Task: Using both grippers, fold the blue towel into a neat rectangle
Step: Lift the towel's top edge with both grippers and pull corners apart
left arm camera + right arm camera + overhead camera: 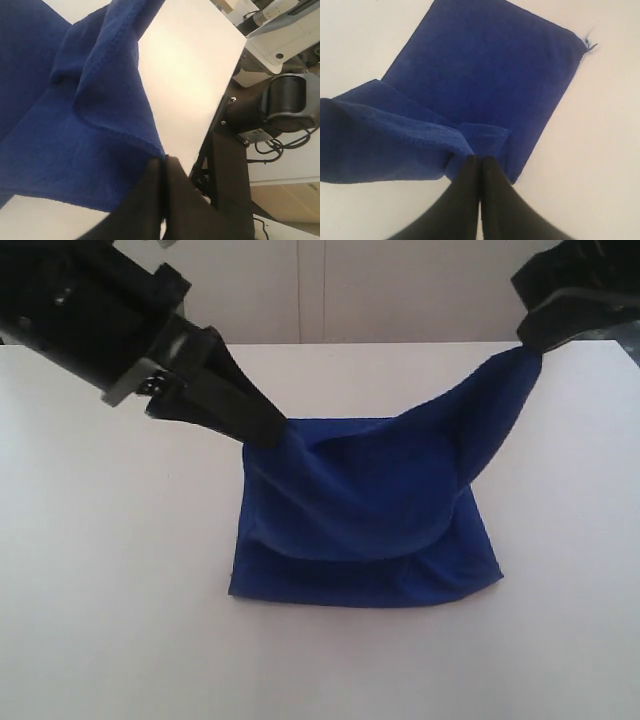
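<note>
You will find no legible text, brand, number or sign in any view. The only marking is a small label (254, 135) on the dark arm housing (247, 107) beyond the bench (190, 75) edge, seen in the left wrist view. Its print is too small and blurred to read.

Right tool (530, 345) cut by exterior view's edge; gripped corners of blue towel (370, 515) hidden
</note>
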You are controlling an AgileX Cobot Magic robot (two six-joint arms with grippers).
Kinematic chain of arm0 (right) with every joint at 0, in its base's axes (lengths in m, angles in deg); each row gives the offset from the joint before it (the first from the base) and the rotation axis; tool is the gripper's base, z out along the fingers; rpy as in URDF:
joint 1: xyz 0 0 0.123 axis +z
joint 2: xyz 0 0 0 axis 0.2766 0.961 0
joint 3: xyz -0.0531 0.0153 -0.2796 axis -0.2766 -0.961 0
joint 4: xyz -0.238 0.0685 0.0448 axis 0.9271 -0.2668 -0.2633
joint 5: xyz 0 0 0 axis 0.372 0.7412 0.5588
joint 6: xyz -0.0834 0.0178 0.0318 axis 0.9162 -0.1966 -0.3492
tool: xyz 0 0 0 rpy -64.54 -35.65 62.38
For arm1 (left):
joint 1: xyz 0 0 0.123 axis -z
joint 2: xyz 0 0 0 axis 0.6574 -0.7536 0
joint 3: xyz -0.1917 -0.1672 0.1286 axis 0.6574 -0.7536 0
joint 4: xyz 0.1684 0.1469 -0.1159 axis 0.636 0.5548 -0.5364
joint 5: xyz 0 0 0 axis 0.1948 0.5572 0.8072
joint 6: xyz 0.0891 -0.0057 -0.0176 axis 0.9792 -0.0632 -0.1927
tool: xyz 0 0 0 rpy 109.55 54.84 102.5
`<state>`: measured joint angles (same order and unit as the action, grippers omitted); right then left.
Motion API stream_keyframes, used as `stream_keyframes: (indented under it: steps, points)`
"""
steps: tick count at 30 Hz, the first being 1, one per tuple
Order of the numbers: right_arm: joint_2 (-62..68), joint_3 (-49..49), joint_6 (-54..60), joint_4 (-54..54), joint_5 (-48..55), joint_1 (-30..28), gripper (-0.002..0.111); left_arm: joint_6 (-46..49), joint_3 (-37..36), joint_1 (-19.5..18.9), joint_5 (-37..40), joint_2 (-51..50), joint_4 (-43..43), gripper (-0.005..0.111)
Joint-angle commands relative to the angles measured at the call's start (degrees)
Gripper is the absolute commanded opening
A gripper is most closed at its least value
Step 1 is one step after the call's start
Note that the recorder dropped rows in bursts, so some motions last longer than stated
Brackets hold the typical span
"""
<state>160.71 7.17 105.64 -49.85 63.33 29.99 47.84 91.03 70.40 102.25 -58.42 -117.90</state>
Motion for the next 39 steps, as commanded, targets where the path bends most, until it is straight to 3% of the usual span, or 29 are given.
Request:
stream_keyframes:
  steps: [1, 6, 10, 17, 24, 29, 39]
  points:
    - [-7.73, -5.81, 0.70, -0.30, 0.23, -0.26, 0.000, -1.52, -0.16, 0.16, 4.50, 4.57, -1.99, 0.000]
    - [-17.35, -11.87, 0.70, -0.30, 0.23, -0.26, 0.000, -2.39, -3.25, 4.12, 4.74, 8.18, -3.66, 0.000]
    - [-24.52, -13.57, 0.70, -0.42, 0.23, -0.26, 0.000, -2.94, -6.51, 7.93, 0.35, 10.01, -4.03, 0.000]
    - [-27.01, -13.57, 0.70, -1.15, 0.23, -0.26, 0.000, -2.75, -6.65, 8.06, -2.78, 10.15, -3.82, 0.000]
    - [-21.22, -15.97, 0.70, -0.20, 0.23, -0.26, 0.000, -3.14, -8.47, 8.06, -11.47, 10.04, 5.60, 0.000]
    - [-18.04, -16.56, -0.15, 7.98, -5.09, -0.26, 0.000, -3.14, -8.96, 8.06, -19.48, 10.04, 10.06, 0.000]
    - [-8.59, -16.56, -0.15, 7.04, -16.78, -0.26, 0.000, -3.40, -8.96, 8.06, -29.91, 4.17, 15.69, 0.000]
